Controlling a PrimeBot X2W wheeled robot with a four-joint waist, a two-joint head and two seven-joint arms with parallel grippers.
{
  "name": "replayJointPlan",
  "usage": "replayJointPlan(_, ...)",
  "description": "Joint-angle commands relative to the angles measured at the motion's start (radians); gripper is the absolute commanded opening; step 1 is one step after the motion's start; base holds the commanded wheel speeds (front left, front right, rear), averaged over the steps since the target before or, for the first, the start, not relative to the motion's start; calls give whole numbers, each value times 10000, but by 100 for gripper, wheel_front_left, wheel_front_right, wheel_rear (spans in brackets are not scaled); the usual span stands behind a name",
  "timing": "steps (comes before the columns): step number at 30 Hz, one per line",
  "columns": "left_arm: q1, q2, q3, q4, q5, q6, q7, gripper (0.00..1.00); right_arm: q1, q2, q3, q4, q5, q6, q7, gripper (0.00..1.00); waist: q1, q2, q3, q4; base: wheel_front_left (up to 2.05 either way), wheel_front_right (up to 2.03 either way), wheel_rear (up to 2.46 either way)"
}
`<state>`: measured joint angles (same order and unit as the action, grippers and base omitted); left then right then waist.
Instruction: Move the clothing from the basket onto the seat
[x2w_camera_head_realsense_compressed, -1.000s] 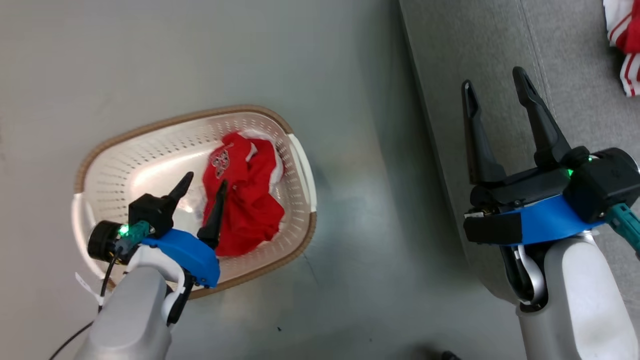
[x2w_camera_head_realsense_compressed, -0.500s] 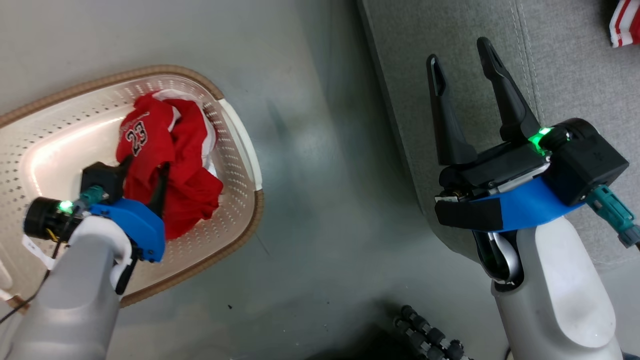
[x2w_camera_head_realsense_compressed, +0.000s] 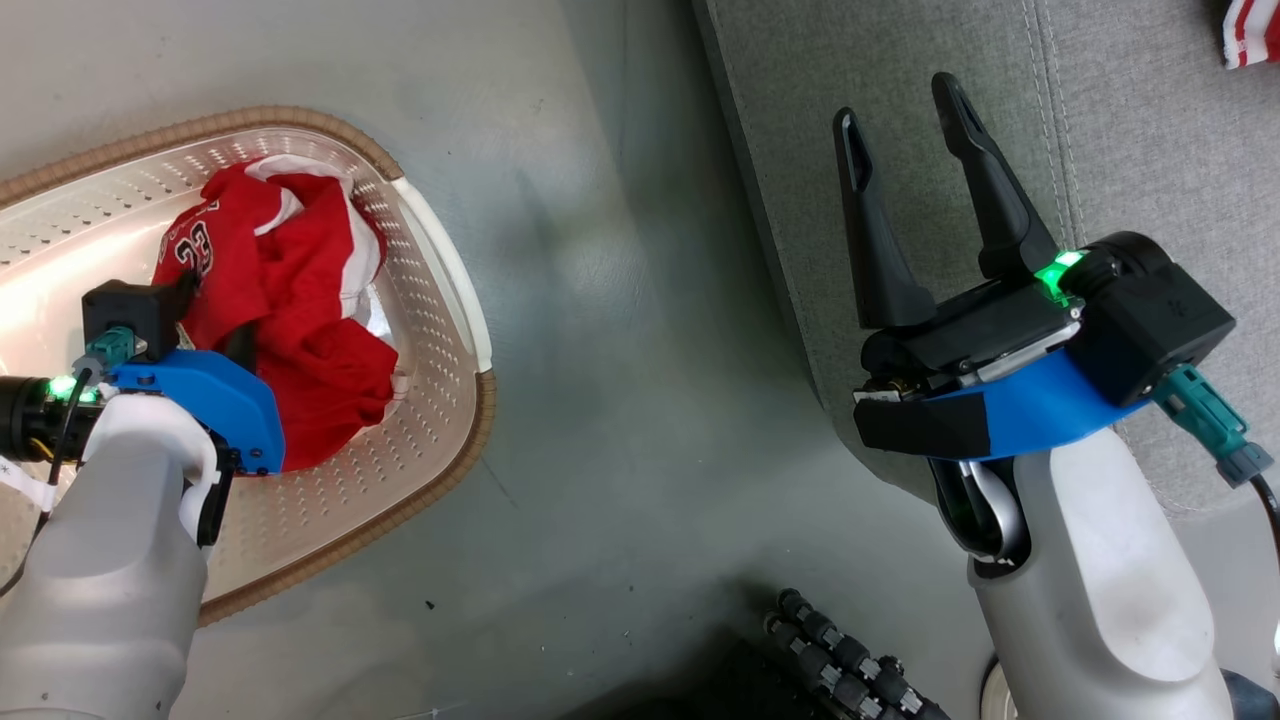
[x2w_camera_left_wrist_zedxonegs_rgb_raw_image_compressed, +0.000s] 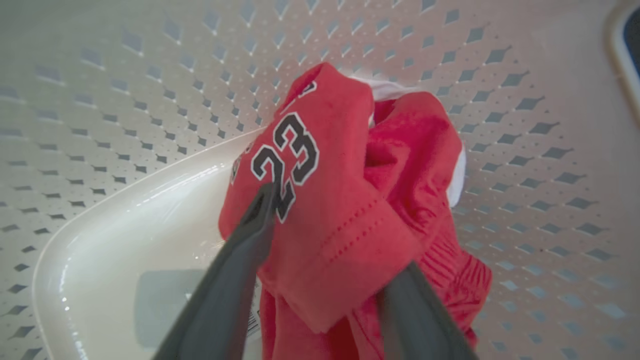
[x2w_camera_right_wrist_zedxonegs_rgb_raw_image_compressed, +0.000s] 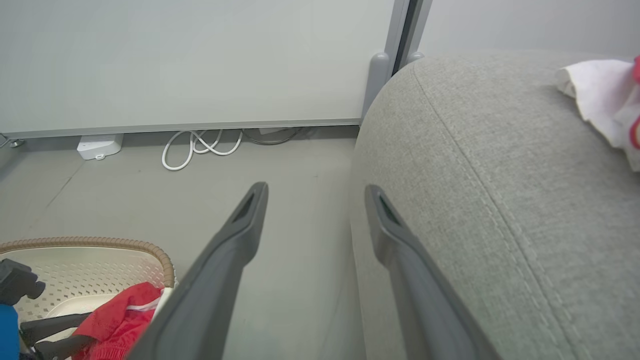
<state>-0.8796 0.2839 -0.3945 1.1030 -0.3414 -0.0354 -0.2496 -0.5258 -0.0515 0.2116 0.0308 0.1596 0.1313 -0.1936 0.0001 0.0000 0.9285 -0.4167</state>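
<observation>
A red garment (x2w_camera_head_realsense_compressed: 300, 300) with a "23" print (x2w_camera_left_wrist_zedxonegs_rgb_raw_image_compressed: 290, 155) lies bunched in the cream perforated basket (x2w_camera_head_realsense_compressed: 440, 250) on the floor at the left. My left gripper (x2w_camera_head_realsense_compressed: 212, 318) is down in the basket, open, with a fold of the red cloth (x2w_camera_left_wrist_zedxonegs_rgb_raw_image_compressed: 350, 225) between its fingers; the right fingertip is hidden by the fabric. My right gripper (x2w_camera_head_realsense_compressed: 900, 110) hangs open and empty over the front edge of the grey seat (x2w_camera_head_realsense_compressed: 1150, 150). A second red and white garment (x2w_camera_head_realsense_compressed: 1250, 35) lies on the seat at the far right, cut off by the frame.
Bare grey floor (x2w_camera_head_realsense_compressed: 620, 350) separates the basket from the sofa. A dark roller wheel shows at the bottom edge. In the right wrist view, white cable loops (x2w_camera_right_wrist_zedxonegs_rgb_raw_image_compressed: 200, 145) and a small white box (x2w_camera_right_wrist_zedxonegs_rgb_raw_image_compressed: 100, 146) lie along the wall.
The head camera has shifted, sliding the scene left. My left gripper has sunk deeper into the basket, and its fingers now straddle the red garment. The right gripper stays open.
</observation>
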Motion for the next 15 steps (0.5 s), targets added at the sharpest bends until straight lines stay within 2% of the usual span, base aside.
replayJointPlan(1, -133, 44, 8, 76, -25, 27, -74, 0, -131, 21, 15, 35, 72, -10, -32, 100, -1, 0, -9, 1, 0, 0, 0)
replayJointPlan(15, -117, -187, -63, 367, -199, -213, -167, 0, -241, 21, -5, 290, -92, -9, -19, 100, -1, 0, -411, 220, 0, 0, 0)
